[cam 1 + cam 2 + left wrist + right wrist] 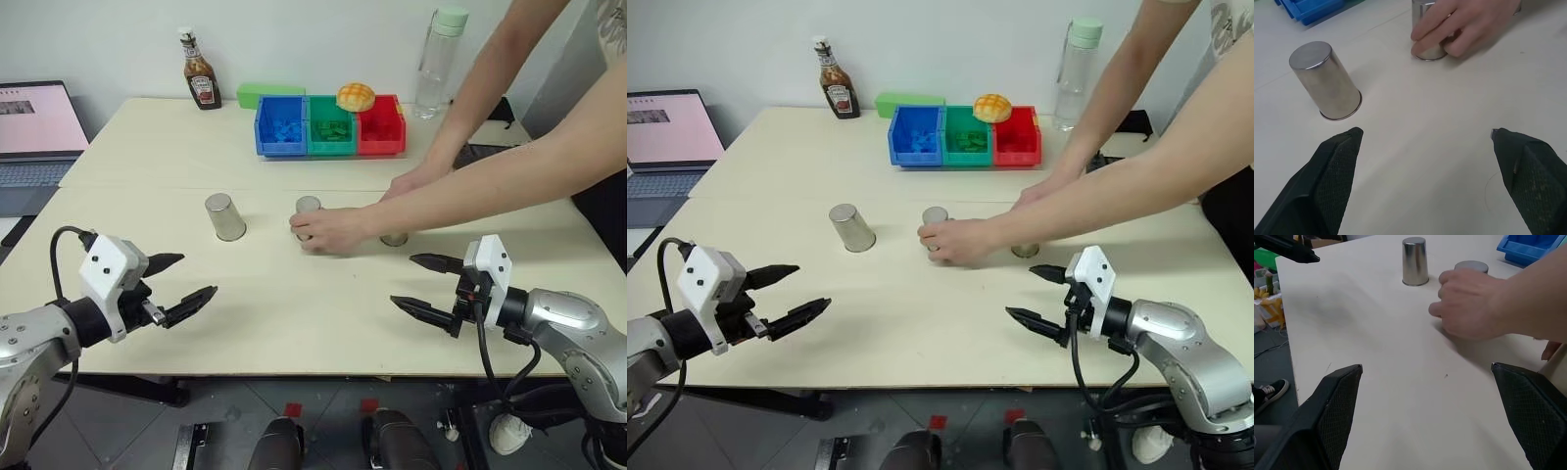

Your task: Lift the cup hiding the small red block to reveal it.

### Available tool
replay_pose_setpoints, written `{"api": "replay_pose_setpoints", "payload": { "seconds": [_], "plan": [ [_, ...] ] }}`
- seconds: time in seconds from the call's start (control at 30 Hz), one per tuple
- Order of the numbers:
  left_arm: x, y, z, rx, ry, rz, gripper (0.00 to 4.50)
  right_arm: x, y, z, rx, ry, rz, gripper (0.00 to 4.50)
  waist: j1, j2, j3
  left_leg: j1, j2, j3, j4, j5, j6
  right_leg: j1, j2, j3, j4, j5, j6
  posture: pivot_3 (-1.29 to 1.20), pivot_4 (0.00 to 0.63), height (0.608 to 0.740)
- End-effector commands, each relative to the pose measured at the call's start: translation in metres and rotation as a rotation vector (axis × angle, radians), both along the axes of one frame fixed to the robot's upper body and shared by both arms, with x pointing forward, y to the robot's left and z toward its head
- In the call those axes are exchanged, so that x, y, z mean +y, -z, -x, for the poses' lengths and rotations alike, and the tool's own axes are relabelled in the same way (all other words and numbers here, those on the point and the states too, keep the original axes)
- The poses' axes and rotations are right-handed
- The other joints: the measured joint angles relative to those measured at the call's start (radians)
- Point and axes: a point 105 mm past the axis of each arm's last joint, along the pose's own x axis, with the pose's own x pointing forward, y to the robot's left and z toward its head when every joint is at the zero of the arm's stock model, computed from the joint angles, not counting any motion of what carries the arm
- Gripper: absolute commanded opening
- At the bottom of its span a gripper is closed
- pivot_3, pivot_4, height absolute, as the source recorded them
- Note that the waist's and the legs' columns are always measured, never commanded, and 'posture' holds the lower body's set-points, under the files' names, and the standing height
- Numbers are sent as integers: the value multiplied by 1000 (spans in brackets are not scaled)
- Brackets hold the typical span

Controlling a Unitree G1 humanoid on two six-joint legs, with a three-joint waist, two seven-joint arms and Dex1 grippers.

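3 silver cups stand upside down in a row across the middle of the pale counter (147, 147). The left cup (225, 216) stands alone and untouched. A person's hand (331, 230) wraps around the middle cup (308, 207), and the person's other hand (407, 182), reaching in from the far right, sits over the right cup (394, 238), of which little more than the base rim shows. The small red block is not visible, so which cup covers it cannot be told.

The left tool (176, 285) hovers over the near left part of the counter with its 2 black fingers spread wide and nothing between them; it points toward the left cup and stays well short of it. The right tool (424, 284) hovers over the near right part, its fingers likewise spread and empty, aimed toward the person's hands and apart from them.

Along the far side sit 3 bins side by side: a blue bin (281, 125), a green bin (331, 128) and a red bin (380, 127), with a yellow bun (355, 96) resting on top. A ketchup bottle (201, 72) stands far left of them, a clear water bottle (439, 61) far right, and a laptop (34, 127) lies off the counter's left edge.
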Motion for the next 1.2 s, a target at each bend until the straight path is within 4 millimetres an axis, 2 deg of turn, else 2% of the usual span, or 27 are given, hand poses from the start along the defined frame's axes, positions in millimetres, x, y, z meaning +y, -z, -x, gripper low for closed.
{"api": "replay_pose_setpoints", "payload": {
  "seconds": [0.03,0.33,0.67,0.93,1.2],
  "plan": [
    [-4,-6,0,-19,23,-9,4500,5,-9,4,-42,-18,-11,4480,0,0,0,0,0,0,0,0,0,0,0,0,0,0,0,0,150,740],
    [-8,-9,3,-18,46,9,4500,-5,-9,0,-36,27,-2,4480,0,0,0,0,0,0,0,0,0,0,0,0,0,0,0,0,150,740],
    [-36,-16,11,-5,178,43,4500,-10,-14,-14,-50,96,-36,4480,0,0,0,0,0,0,0,0,0,0,0,0,0,0,0,0,150,740],
    [-61,-25,10,-16,272,42,4500,-32,-11,-50,-52,354,-32,4480,0,0,0,0,0,0,1,0,0,1,2,1,0,0,0,0,150,740],
    [-76,-21,0,-8,316,35,4500,-25,2,-86,-19,453,-44,4480,-3,0,0,1,0,0,1,0,0,1,3,1,0,0,0,0,150,740]
  ]
}}
